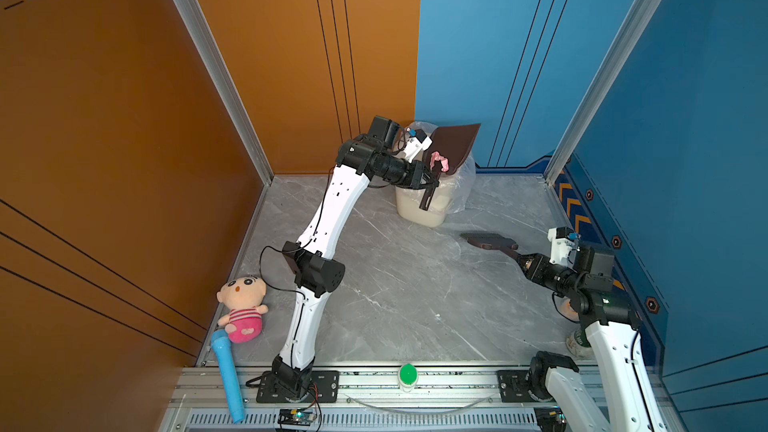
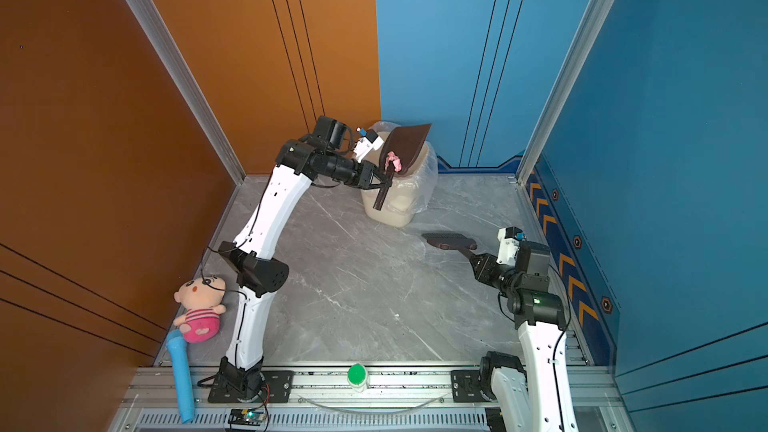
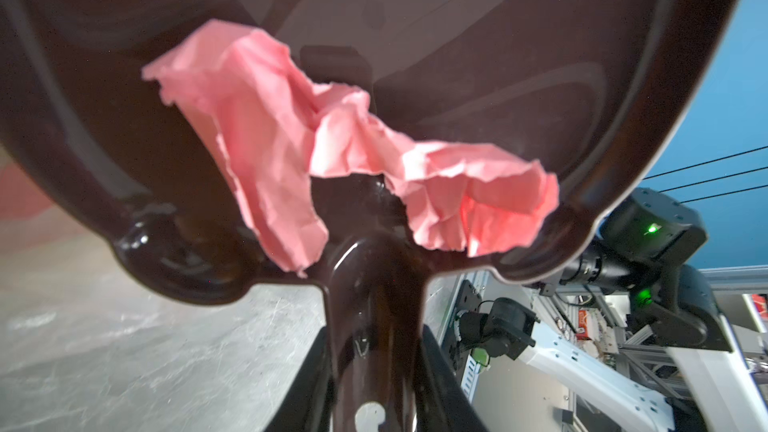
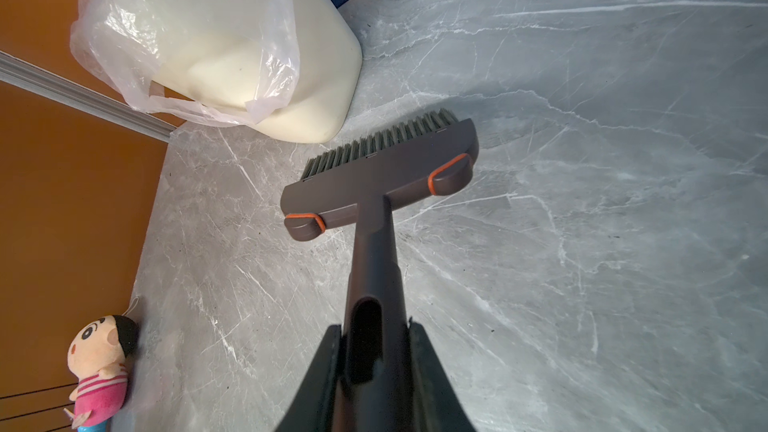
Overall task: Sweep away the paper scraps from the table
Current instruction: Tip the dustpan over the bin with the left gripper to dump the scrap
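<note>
In both top views the left gripper (image 1: 432,179) was clamped on the handle of a dark brown dustpan (image 1: 455,145), which was raised and tipped steeply above a cream bin (image 1: 419,209) lined with a clear plastic bag (image 1: 465,184) at the back of the table (image 1: 395,297). A pink paper scrap (image 1: 439,161) clung to the pan's lower part near the handle, over the bin's mouth. The right gripper (image 2: 471,258) was closed on the handle of a brush (image 2: 449,240), whose head hung low over the table, to the right of the bin and clear of it. A plush doll (image 1: 243,309) lay at the table's left edge beside a blue tube (image 1: 227,376), and a green-capped bottle (image 1: 407,376) stood on the front rail. In the left wrist view, the pink paper scrap (image 3: 332,147), crumpled and torn, lay against the dustpan (image 3: 498,56) just above where the handle joined, with the gripper fingers (image 3: 440,367) pressed on either side of that handle. In the right wrist view, the right gripper (image 4: 376,371) squeezed the brush (image 4: 380,176) handle; its bristles pointed toward the bin (image 4: 307,89), near it but apart, and the doll (image 4: 102,371) lay by the orange wall. No scrap showed on the table (image 4: 582,201) there.
</note>
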You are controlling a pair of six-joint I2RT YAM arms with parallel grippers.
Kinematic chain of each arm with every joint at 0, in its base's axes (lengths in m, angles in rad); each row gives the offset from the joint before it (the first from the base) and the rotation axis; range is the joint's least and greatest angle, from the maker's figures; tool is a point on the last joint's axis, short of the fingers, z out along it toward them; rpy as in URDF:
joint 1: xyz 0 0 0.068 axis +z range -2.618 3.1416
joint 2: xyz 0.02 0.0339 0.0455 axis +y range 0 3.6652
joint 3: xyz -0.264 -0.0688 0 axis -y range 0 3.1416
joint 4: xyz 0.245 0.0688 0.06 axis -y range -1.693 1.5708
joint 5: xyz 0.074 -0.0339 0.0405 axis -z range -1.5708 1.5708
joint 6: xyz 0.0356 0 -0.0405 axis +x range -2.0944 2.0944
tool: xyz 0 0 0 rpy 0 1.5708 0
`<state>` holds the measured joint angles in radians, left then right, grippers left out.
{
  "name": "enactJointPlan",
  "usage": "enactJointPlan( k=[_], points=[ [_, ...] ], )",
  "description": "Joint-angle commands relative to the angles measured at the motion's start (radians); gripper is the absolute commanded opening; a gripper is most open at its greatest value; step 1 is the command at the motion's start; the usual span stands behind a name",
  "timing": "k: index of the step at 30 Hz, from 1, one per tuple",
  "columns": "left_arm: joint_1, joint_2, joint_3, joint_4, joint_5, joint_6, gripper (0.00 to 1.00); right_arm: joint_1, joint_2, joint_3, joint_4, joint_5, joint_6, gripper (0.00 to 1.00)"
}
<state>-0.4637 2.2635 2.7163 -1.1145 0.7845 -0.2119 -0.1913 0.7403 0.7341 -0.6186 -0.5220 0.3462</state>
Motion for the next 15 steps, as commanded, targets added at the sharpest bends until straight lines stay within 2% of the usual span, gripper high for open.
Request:
enactJointPlan(
  k=[1,5,9,13,15],
  points=[
    [0.016,0.037,0.000,0.231,0.128,-0.136,0.00,-0.009,-0.024,-0.022,0.073,-0.023,0.040,0.00],
    [0.029,0.060,-0.093,0.584,0.246,-0.385,0.00,-0.011,-0.039,-0.030,0.073,-0.018,0.048,0.00],
    [0.035,0.103,-0.072,0.819,0.293,-0.580,0.00,-0.013,-0.050,-0.032,0.073,-0.013,0.055,0.00],
    [0.045,0.119,-0.173,1.314,0.342,-0.979,0.00,-0.015,-0.044,-0.026,0.079,-0.012,0.057,0.00],
    [0.045,0.125,-0.174,1.388,0.351,-1.052,0.00,-0.015,-0.034,-0.020,0.078,-0.012,0.051,0.00]
  ],
)
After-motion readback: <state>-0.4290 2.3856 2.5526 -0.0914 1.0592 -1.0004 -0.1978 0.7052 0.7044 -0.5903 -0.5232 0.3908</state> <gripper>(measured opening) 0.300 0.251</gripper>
